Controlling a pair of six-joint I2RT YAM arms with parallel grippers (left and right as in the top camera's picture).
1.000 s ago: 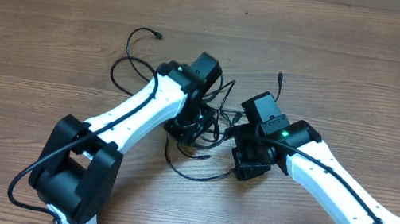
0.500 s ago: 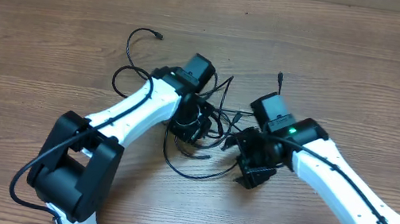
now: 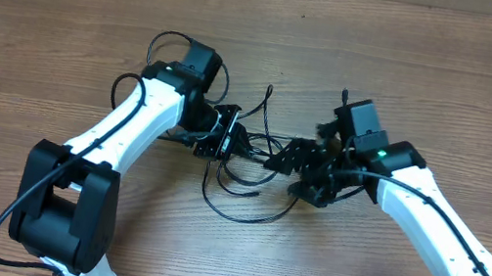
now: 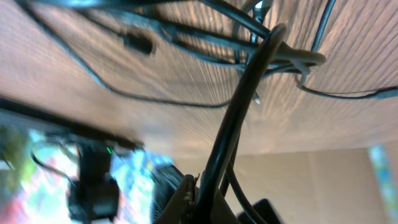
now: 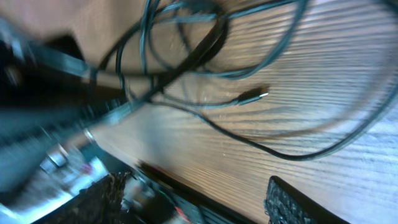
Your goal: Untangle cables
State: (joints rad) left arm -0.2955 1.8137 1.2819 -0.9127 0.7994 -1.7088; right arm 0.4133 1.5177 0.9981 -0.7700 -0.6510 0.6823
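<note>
Left gripper (image 3: 224,141): clamped shut on one strand of the cables (image 3: 254,151), heaped mid-table between both grippers. Right gripper (image 3: 302,162): open beside the tangle, gripping nothing. Could cinch the knot tighter if hauled apart hard. Thin, limp, smooth black cords; grained wooden table (image 3: 434,79).

Thin black cables (image 3: 251,155) tangled together, loose loops overlapping
</note>
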